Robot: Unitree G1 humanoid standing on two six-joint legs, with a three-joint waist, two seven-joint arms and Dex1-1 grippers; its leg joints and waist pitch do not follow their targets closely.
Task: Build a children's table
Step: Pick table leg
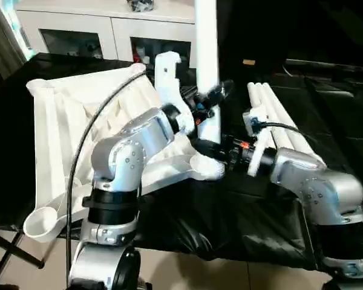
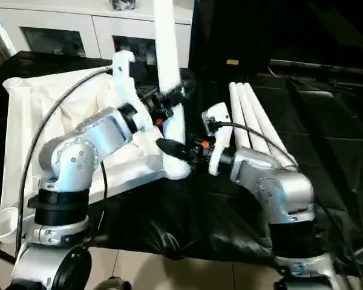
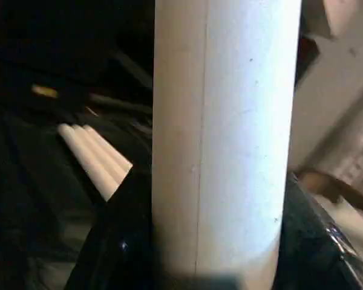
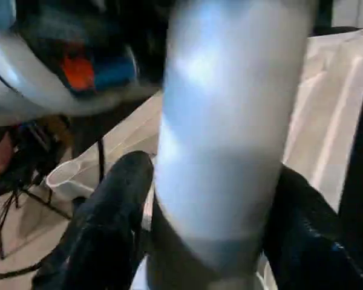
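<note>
White cabinet (image 1: 109, 27) with glass doors at back, black sheet (image 1: 242, 217) covering the work surface

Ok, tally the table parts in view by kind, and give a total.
Tabletop, lying underside up: 1
Leg standing upright at the tabletop's corner, both grippers around it: 1
Loose legs lying side by side on the black cloth: 3
Total: 5
</note>
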